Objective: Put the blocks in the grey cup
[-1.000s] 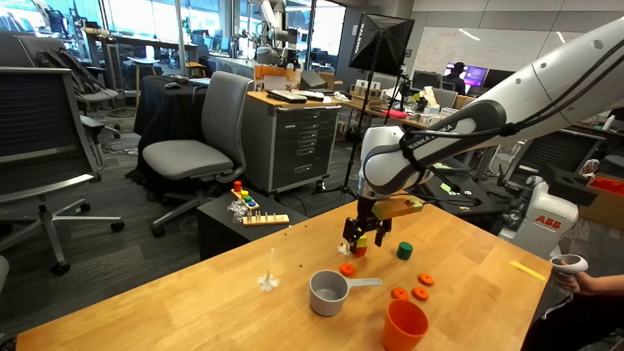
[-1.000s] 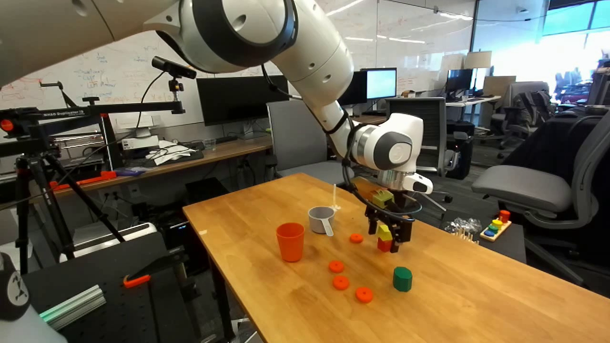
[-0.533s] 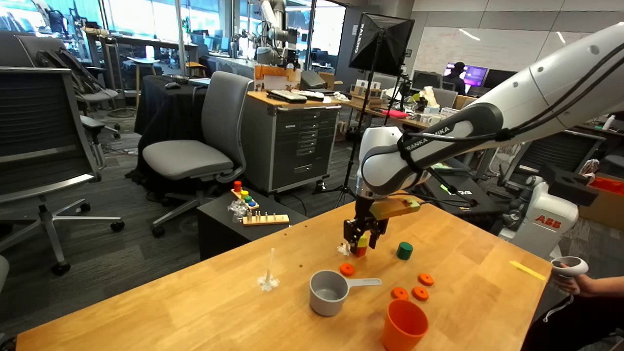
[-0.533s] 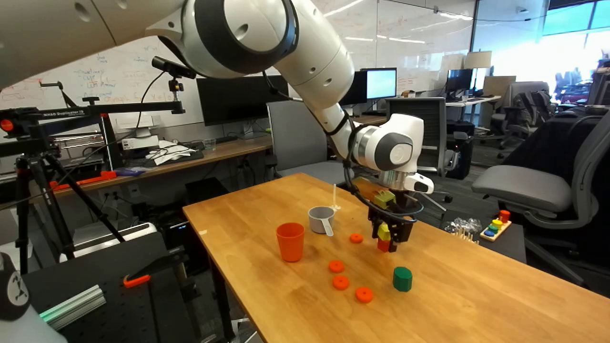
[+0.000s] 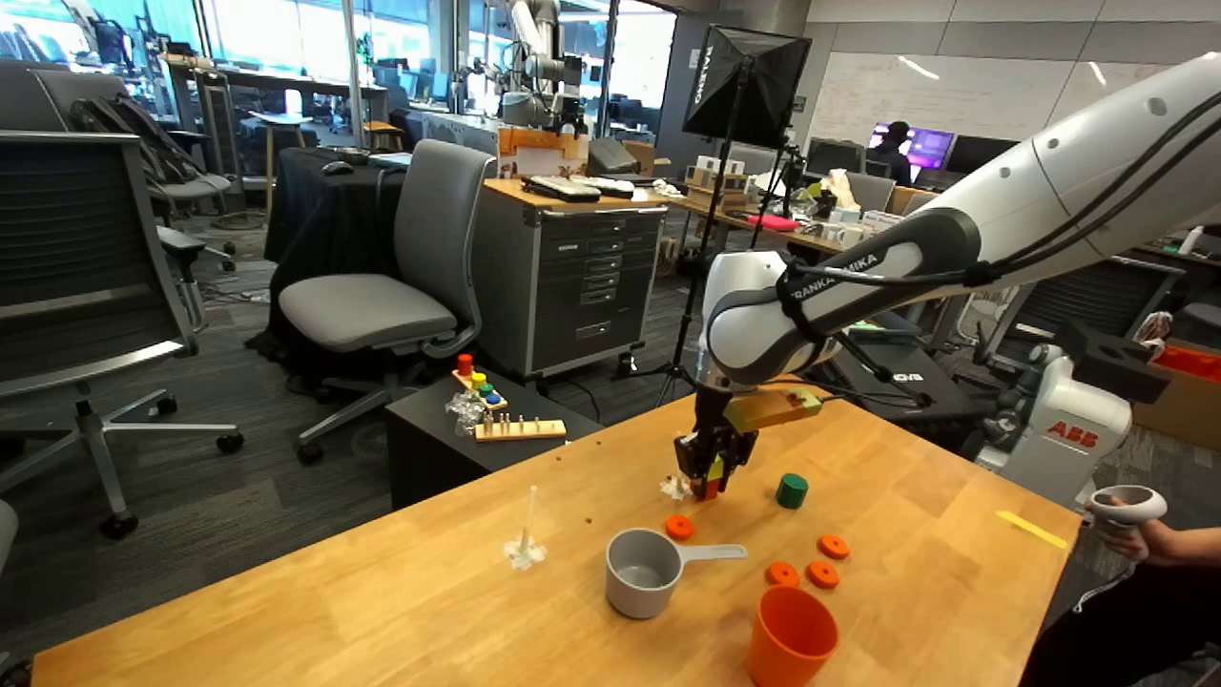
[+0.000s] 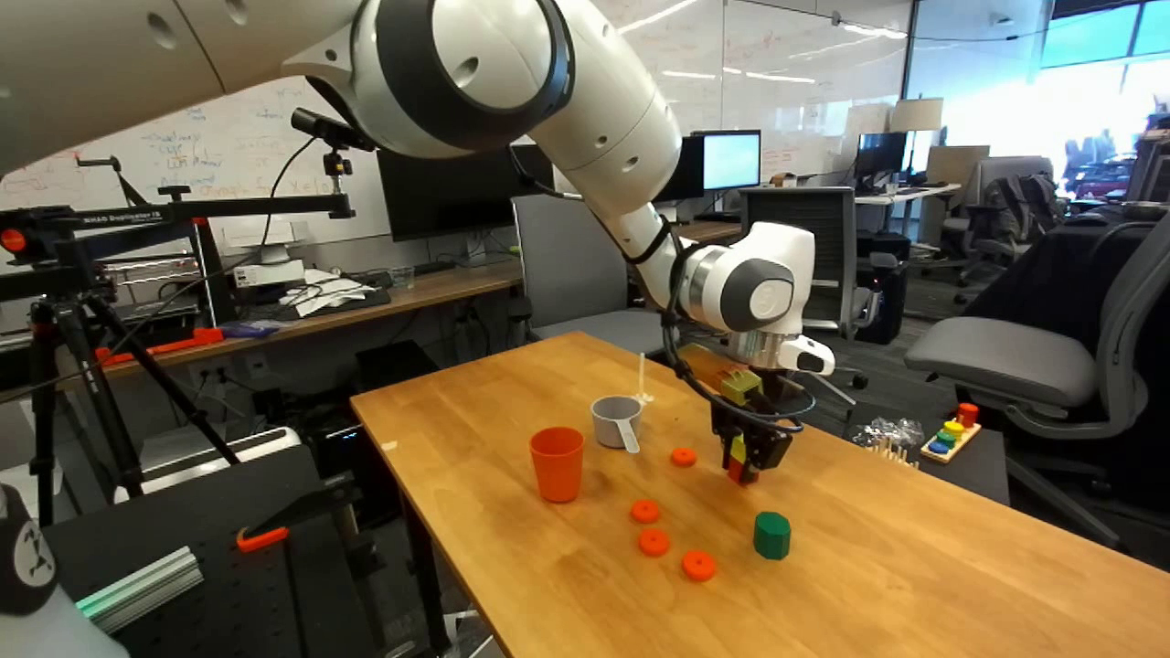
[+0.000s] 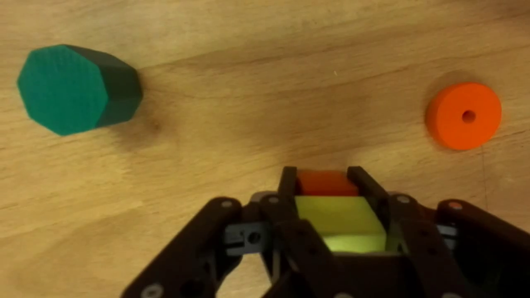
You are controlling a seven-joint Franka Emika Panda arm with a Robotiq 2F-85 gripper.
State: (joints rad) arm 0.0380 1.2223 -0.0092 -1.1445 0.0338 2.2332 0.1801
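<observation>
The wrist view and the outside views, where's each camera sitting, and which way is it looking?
An exterior view: higher than the table, nearest the orange cup, facing a cabinet; shows the arm and a person's hand.
An exterior view: close beside the arm, facing across the table towards a whiteboard; shows that arm.
Wrist view: on the arm, looking down at the table and green block; the robot's gripper shows.
Both exterior views share the arm, green block, grey cup and orange cup.
</observation>
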